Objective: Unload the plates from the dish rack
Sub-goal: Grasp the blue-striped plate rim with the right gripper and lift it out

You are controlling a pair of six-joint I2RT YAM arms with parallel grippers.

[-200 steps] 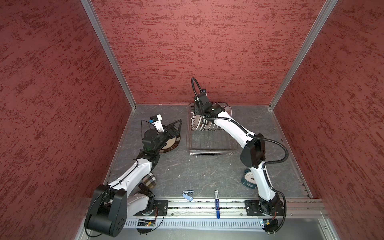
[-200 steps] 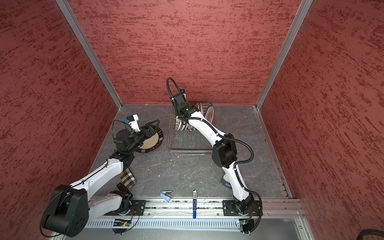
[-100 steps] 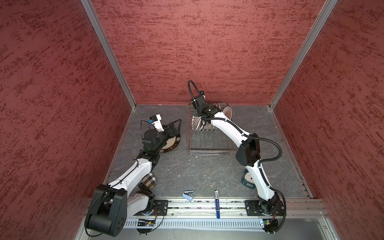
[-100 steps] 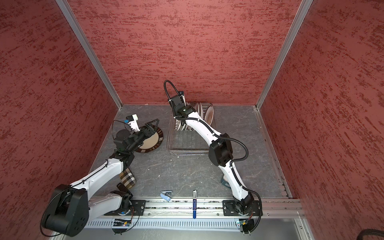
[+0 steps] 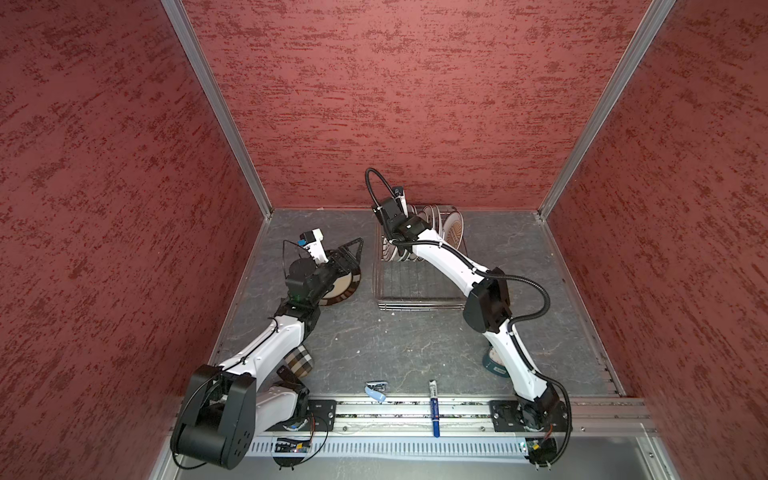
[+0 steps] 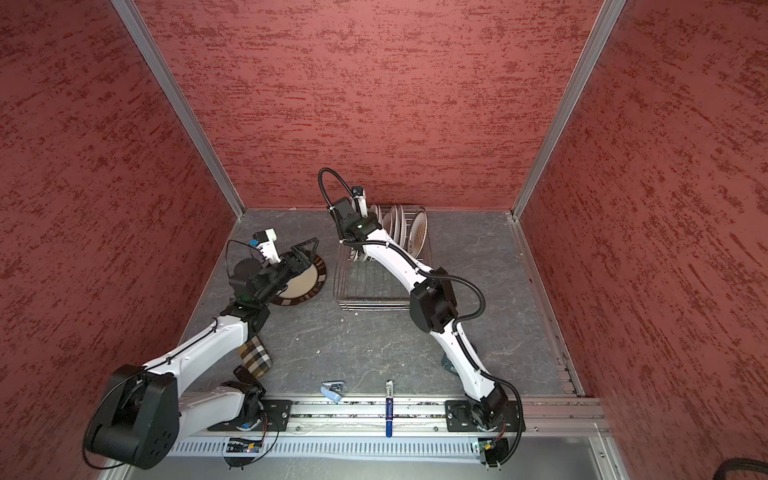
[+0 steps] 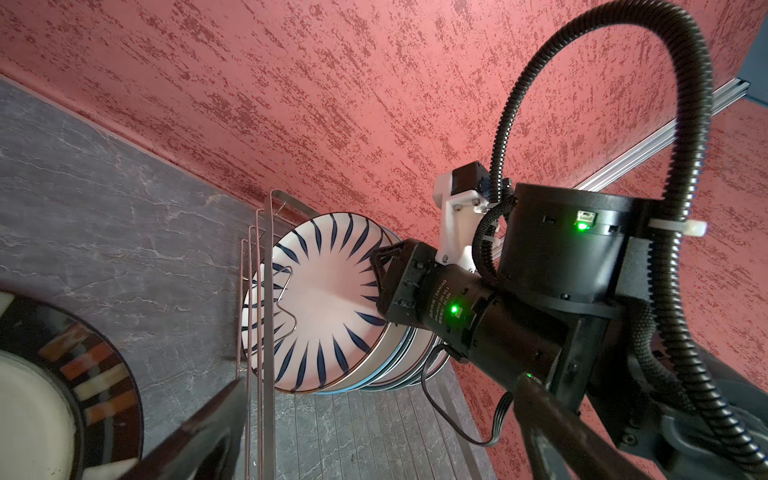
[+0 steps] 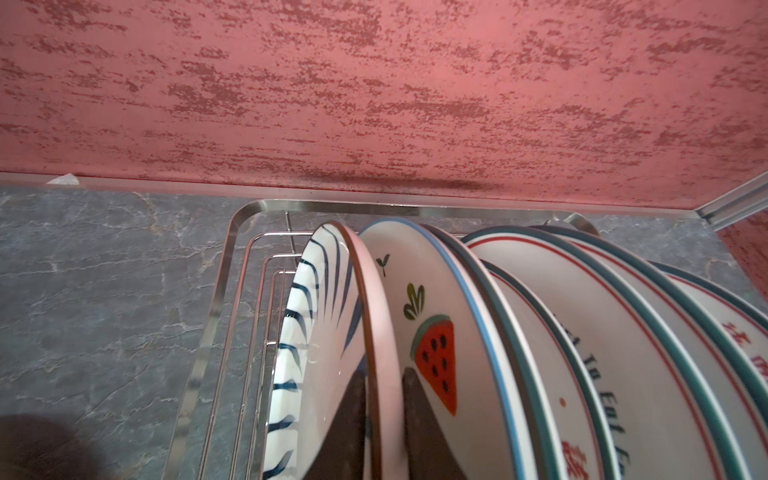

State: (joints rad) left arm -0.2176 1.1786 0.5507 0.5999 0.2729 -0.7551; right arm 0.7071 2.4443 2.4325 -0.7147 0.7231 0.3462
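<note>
Red textured walls close in a grey marbled worktop [image 5: 395,345]. At its far side the right claw [image 8: 383,376] is closed on the rim of the blue-dash plate [image 8: 320,328], with one of its dark fingers [image 8: 349,428] against each face. That plate stands on edge in the dish rack [image 8: 374,206], at the end of the row on the left arm's side. Right behind it stands the watermelon plate [image 8: 436,365]. Past that come the teal-rimmed plates [image 8: 615,374] with red lines and lettering, all upright and leaning close together. In both top views the row sits at the far end of the rack, near the back wall, with an orange sunburst plate [image 5: 455,230] last.

The left claw [image 5: 348,253] is spread wide and grips nothing. It hangs over a brown-rimmed plate [image 5: 345,289] that lies flat on the worktop just left of the rack; no finger touches it. Nearer the front, a plaid object [image 5: 298,362] lies beside the left arm. A teal clock [image 5: 489,362] shows partly behind the right arm, and a blue pen [image 5: 434,409] lies across the front rail [image 5: 602,409].
</note>
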